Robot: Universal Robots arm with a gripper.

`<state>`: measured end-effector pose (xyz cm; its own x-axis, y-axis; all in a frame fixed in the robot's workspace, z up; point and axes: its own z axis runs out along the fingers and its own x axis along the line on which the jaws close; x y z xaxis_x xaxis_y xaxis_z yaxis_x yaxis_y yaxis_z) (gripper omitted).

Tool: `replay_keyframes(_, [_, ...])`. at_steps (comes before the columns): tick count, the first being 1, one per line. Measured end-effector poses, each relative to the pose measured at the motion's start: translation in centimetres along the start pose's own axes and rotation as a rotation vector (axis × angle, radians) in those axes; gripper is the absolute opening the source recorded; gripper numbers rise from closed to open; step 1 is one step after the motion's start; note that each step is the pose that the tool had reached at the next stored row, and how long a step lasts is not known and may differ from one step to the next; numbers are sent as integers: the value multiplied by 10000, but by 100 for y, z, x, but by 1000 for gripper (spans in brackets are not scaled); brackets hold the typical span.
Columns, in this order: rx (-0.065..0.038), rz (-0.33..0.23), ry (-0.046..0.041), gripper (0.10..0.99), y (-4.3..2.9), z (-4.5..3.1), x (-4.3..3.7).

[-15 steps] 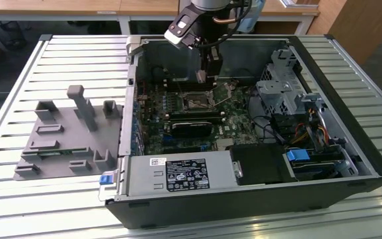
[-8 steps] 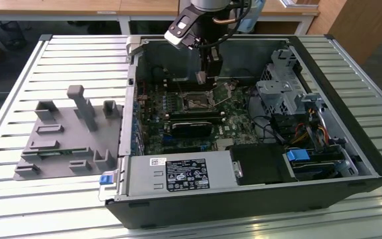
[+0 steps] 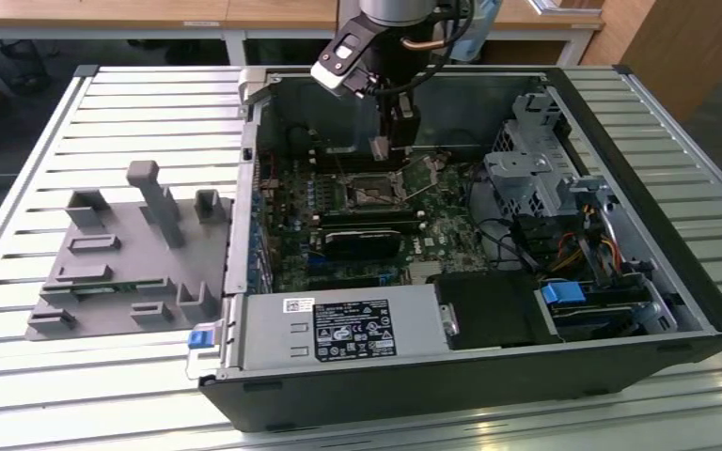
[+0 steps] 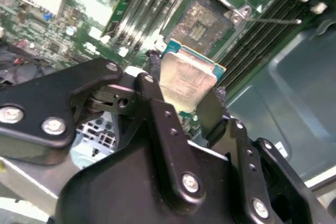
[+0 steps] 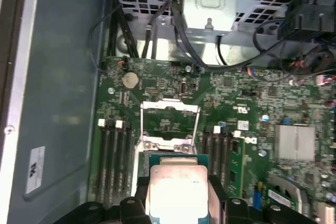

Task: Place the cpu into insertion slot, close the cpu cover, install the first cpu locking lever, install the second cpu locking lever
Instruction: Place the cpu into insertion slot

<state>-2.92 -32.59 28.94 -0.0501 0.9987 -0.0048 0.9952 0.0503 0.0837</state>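
Pincer [image 4: 184, 97]: grips the cpu [image 4: 187, 76] by two opposite edges, black fingers [image 4: 153, 95] tight against either side, pale metal face outward. Hangs inside the open computer case [image 3: 462, 385] in the exterior view, above the green board [image 3: 443, 242] and clear of it. Carries the chip near the insertion slot [image 4: 202, 20] but apart from it; directly over it or just short of it, cannot tell which. Finds the slot bare: dark contact field exposed, silvery rim all round, nothing seated.

Puts the work, judging by that, in its first step: cpu not placed, cover not closed, neither lever installed. Shows one thin wire lever [image 4: 273, 20] standing free beside the slot, unlatched by the look of it.

Cannot separate the cpu cover from the rim's metal, nor make out a second lever for certain. Loses the chip's lower edge behind the fingers in the first wrist view, and its contact side in both wrist views. Gives no sure read of height above the slot.
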Motion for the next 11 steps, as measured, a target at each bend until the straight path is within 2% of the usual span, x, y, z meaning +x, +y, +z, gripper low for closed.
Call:
replay_keyframes(2, [-9,16,186,525,-1,11,0])
replay_keyframes(5, [-19,29,347,525,-2,31,1])
replay_keyframes(8, [-23,37,423,525,-5,58,1])
replay_keyframes(11, [-23,37,431,525,-7,84,1])
